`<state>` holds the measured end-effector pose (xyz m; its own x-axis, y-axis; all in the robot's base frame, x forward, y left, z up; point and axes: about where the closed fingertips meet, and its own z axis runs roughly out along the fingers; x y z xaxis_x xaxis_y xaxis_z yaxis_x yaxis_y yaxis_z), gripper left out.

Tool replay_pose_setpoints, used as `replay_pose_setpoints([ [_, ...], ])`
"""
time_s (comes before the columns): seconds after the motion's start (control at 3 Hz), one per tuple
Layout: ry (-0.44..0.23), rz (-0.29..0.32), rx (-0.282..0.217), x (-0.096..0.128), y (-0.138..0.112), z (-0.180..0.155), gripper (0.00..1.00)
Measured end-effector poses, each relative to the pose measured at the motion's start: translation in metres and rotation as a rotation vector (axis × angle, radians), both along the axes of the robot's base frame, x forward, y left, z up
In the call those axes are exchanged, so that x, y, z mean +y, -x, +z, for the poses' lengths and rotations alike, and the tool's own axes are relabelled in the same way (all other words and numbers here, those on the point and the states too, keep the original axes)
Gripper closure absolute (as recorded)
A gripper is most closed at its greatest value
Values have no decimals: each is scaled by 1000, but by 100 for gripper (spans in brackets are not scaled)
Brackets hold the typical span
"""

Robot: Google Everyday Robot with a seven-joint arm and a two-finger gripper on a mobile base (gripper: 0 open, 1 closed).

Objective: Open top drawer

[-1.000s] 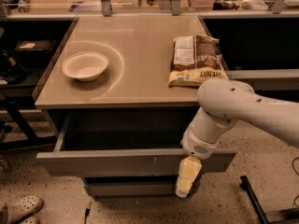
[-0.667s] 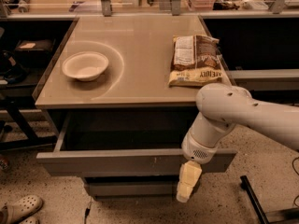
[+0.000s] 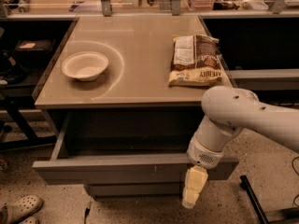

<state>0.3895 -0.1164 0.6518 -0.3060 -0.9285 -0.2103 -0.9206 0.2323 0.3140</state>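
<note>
The top drawer (image 3: 117, 168) of the grey cabinet stands pulled out, its flat grey front facing me with small whitish scratches right of centre. Its inside is dark and plain. My white arm comes in from the right and bends down in front of the drawer's right end. My gripper (image 3: 194, 186) hangs below the wrist, pale yellow, pointing down just in front of the drawer front's lower edge. It holds nothing that I can see.
On the cabinet top (image 3: 140, 45) lie a white bowl (image 3: 85, 65) at the left and a brown snack bag (image 3: 195, 59) at the right. A lower drawer (image 3: 133, 189) shows under the open one. Pale clogs (image 3: 18, 209) lie on the floor at bottom left. Dark shelves flank the cabinet.
My gripper has dropped slightly and shifted a little to the right along the drawer front. The drawer is pulled out slightly further.
</note>
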Motion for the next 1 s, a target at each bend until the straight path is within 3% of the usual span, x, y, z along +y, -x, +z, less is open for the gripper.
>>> replay_pose_setpoints([
  [0.33, 13, -19, 30, -18, 31, 8, 0],
  [0.67, 18, -27, 40, -24, 40, 10, 0],
  [1.0, 32, -62, 81, -45, 75, 15, 0],
])
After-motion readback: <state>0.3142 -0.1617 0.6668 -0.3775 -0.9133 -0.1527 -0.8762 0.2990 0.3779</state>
